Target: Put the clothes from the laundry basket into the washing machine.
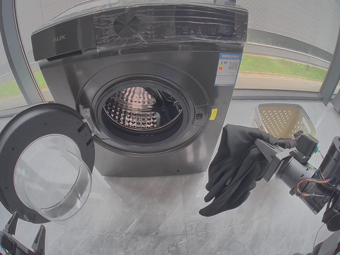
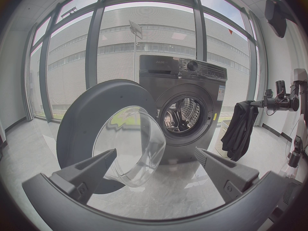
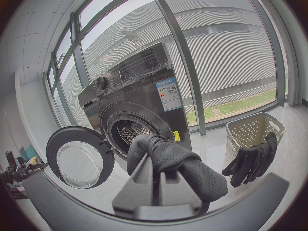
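Two grippers logged. Your right gripper (image 1: 261, 145) is clamped tight on a fold of the black garment (image 1: 233, 167). It sits right of the washing machine (image 1: 159, 61) and nearer to you than the machine's front.

- The garment hangs from the fingers in a long loose drape, clear of the floor (image 1: 159, 209). Its lower end dangles in front of the machine's lower right corner.
- In the right wrist view, the cloth (image 3: 173, 158) bunches over the closed fingertips (image 3: 154, 164).
- The laundry basket (image 1: 283, 119) stands on the floor right of the machine, just beyond your right gripper.
- A second dark garment (image 3: 253, 162) is draped over the basket's rim (image 3: 250, 129) and partly hangs down its outside wall.
- The machine's door (image 1: 35, 124) is swung fully open to the left, hinged at the left side of the opening, its clear bowl facing you.
- The perforated metal drum (image 1: 141, 110) is exposed.
- Clear film covers the control panel (image 1: 170, 25).

Your left gripper (image 1: 24, 227) sits low at the near left, just below the open door. Its fingers are spread apart and hold nothing. From the left wrist view, the door (image 2: 96, 109) stands beyond the two fingers (image 2: 96, 164), and the right gripper (image 2: 255, 104) is farther off with the garment (image 2: 239, 132) hanging under it.
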Robot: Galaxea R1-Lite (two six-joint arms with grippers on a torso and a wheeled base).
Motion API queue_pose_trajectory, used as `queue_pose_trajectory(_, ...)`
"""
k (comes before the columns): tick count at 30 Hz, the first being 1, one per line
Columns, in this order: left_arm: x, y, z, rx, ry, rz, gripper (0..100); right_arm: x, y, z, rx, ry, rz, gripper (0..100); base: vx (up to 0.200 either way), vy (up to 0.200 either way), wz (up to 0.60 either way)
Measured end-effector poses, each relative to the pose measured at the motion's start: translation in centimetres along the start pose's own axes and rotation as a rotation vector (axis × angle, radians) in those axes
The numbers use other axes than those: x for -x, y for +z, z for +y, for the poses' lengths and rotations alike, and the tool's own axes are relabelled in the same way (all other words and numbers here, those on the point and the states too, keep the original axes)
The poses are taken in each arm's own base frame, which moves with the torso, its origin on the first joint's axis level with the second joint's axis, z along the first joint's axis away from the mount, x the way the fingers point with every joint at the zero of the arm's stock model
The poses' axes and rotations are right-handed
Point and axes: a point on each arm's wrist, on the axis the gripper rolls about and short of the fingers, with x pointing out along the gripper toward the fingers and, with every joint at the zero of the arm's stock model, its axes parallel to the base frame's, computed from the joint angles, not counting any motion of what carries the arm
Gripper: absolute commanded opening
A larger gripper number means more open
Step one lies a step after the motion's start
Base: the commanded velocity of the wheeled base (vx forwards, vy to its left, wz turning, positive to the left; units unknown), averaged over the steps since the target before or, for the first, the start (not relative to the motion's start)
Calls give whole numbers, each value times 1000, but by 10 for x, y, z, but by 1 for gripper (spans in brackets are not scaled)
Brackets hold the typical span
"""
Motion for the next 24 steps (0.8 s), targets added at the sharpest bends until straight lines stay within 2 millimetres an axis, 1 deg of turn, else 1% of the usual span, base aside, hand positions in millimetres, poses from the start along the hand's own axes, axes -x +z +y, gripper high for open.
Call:
queue_pose_trajectory(4,0,0,0,1,0,0,100,0,-1,0,0,0,3,0,0,0,0)
queue_pose_trajectory(10,0,0,0,0,0,0,100,0,-2,0,-4,1,7,0,200,0,0)
queue_pose_trajectory(24,0,0,0,1,3,0,100,0,-2,0,-4,1,11,0,0,0,0)
